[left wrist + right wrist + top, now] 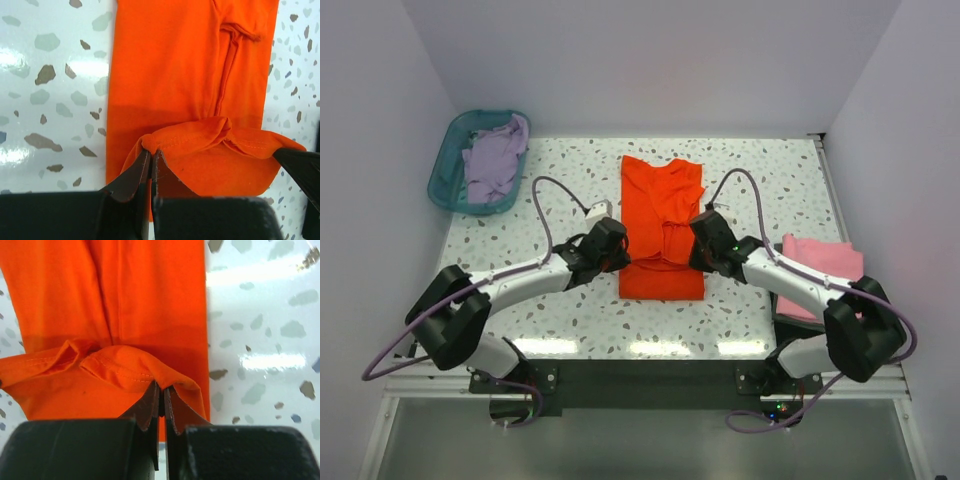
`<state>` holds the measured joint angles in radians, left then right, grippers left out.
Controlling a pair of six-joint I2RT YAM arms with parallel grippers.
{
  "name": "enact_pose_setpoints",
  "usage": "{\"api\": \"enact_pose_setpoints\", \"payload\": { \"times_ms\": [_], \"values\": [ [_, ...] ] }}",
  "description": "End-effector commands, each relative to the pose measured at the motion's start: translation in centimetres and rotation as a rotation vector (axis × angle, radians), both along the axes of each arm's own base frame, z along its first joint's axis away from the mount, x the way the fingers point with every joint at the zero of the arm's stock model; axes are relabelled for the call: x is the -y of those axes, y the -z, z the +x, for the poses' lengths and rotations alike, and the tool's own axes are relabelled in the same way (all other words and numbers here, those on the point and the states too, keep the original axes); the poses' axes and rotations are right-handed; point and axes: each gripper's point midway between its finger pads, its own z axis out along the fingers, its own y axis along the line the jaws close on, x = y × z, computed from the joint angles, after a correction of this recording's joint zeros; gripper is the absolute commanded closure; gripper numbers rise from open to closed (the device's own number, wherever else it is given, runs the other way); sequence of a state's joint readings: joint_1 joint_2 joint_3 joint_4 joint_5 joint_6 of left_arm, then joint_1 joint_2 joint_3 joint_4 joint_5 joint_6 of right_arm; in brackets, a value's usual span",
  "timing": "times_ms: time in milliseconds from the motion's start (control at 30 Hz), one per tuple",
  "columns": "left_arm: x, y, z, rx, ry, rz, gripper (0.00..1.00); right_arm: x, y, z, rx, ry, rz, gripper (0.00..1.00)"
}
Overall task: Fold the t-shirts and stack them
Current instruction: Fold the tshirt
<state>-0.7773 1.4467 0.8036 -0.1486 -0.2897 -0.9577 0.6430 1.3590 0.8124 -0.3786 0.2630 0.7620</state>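
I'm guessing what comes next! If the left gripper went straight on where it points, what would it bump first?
Probably more of the bright orange-red cloth t-shirt whose hem the left gripper pinches; how far off the flat cloth lies is unclear.

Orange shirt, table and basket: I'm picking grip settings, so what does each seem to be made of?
Orange shirt: soft knit cloth, likely cotton jersey, matte; it bunches into folds and shows a stitched hem. Table: hard glossy top, speckled like terrazzo or printed laminate; lamp glare shows on it. Basket: probably moulded plastic, teal, smooth rim.
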Motion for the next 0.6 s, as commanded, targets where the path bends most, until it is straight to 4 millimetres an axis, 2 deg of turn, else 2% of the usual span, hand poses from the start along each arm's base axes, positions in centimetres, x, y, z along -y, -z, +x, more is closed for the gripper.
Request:
{"api": "enact_pose_setpoints", "payload": {
  "times_ms": [0, 200, 233, 567],
  "values": [
    [1.1, -1.9, 3.4, 0.069, -0.007, -0.047, 1.00, -1.9, -2.5, 4.5, 0.116, -0.003, 0.064, 1.00],
    [1.1, -1.8, 6.1, 0.070, -0.016, -0.064, 1.00, -1.7, -1.9, 7.2, 0.098, 0.018, 0.089, 1.00],
    [1.3, -2.3, 6.7, 0.079, -0.013, -0.070, 1.00, -1.6, -2.2, 7.8, 0.103, 0.025, 0.099, 1.00],
    [1.5, -2.0, 10.0, 0.060, -0.021, -0.090, 1.00, -0.4, -1.3, 10.8, 0.073, 0.081, 0.148, 1.00]
  ]
}}
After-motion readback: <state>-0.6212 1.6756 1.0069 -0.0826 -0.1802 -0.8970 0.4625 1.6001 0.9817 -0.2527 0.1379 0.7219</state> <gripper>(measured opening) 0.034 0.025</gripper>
